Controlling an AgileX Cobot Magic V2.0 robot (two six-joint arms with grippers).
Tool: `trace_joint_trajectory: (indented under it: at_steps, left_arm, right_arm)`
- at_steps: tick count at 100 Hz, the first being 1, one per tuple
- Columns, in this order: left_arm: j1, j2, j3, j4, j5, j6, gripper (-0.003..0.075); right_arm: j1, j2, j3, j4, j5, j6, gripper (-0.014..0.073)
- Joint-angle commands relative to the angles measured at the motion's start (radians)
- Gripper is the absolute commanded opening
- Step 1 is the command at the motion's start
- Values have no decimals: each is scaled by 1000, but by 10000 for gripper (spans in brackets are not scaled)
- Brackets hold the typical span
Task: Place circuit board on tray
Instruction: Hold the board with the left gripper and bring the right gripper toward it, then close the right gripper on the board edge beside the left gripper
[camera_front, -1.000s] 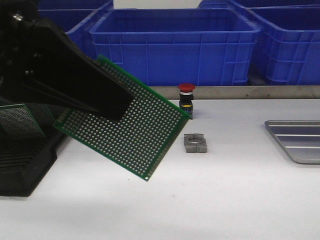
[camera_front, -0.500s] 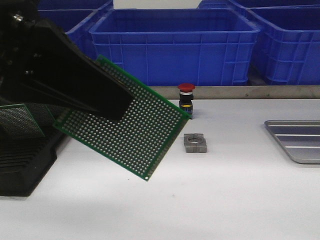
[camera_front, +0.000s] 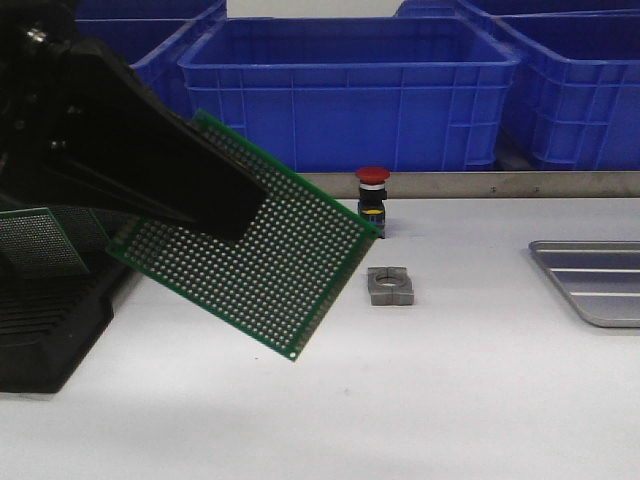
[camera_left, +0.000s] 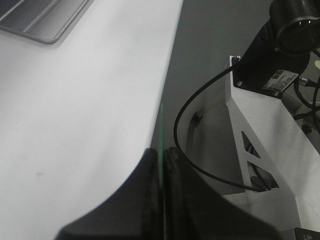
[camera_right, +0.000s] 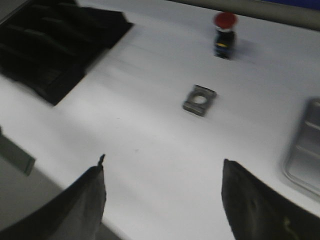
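My left gripper (camera_front: 215, 205) is shut on a green perforated circuit board (camera_front: 270, 265) and holds it tilted in the air over the left part of the table. In the left wrist view the board shows edge-on as a thin green line (camera_left: 161, 130) between the closed black fingers (camera_left: 150, 175). The silver-grey tray (camera_front: 595, 280) lies at the right edge of the table, far from the board; it also shows in the left wrist view (camera_left: 42, 17) and the right wrist view (camera_right: 305, 150). My right gripper (camera_right: 162, 167) is open and empty above the table's front edge.
A black slotted rack (camera_front: 45, 320) with another green board (camera_front: 40, 240) stands at the left. A red push button (camera_front: 372, 200) and a small grey metal block (camera_front: 391, 286) sit mid-table. Blue crates (camera_front: 350, 90) line the back behind a metal rail.
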Motion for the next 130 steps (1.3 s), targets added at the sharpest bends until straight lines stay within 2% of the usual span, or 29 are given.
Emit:
trace_joint_trajectory:
  at_steps: [1,15,29,55,74,88,107,114,130]
  left_arm:
    - [-11,-19,-25,-71,32,-5,-20]
    - [-11,-19,-25,-71,34,-5,-20]
    - [-11,-19,-25,-71,41,-5,-20]
    - [-11,-19,-25,-71,64,-5,-20]
    - [-11,-19,-25,-71,64,-5,-20]
    - [-11,-19,-25,-71,64,-5,-20]
    - [-11,-19,-25,-71,64,-5,-20]
    - [-11,-19,-25,-71,64,-5,-20]
    - [-11,-19,-25,-71,64,-5,-20]
  right_arm:
    - [52,51,-35,169,11,-267,517]
    - [146,126,-35,297,12,-450,517]
    - [241,211,-35,308,12,-556,517]
    - [391,387,-35,317,-12,-591,517]
    - [471,470,-35,422,-23,-660,517]
    - [511,512,-46,511,-51,-728,517]
    - [516,572,-86,561,-44,-735,509]
    - [516,581,-97,561,-25,-735,444]
    - [516,583,-98,561,12,-735,145]
